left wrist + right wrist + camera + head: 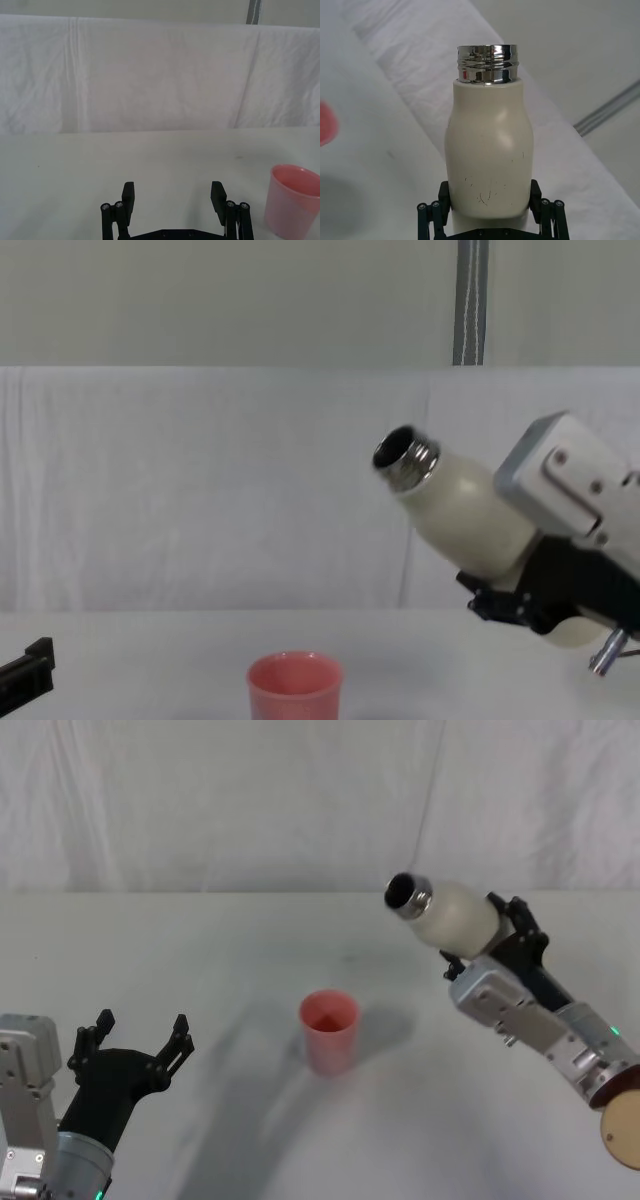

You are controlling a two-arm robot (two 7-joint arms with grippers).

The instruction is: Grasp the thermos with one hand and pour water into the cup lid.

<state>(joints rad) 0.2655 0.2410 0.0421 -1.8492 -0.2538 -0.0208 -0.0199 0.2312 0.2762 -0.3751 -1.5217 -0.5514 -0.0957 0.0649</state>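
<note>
Grasp done: right end effector (478,942) clamped on tall cream-white steel-necked thermos (455,914), tilted in air, mouth not over small pink cup lid (329,1030) on bench yet. Pour left. Left end effector (138,1037) idle, spread wide.

Thermos (455,915) (tilted) right of and above cup lid (329,1029).

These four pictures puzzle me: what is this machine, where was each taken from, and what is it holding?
It is a two-armed robot. One picture looks down from its head, one looks forward from its chest, and one comes from each wrist. The right gripper clamps a cream thermos, lifted and tilted, its open steel neck aimed toward a pink cup lid standing upright on the white table. The neck is not over the cup. The left gripper rests open, low on the robot's left, holding nothing.
</note>
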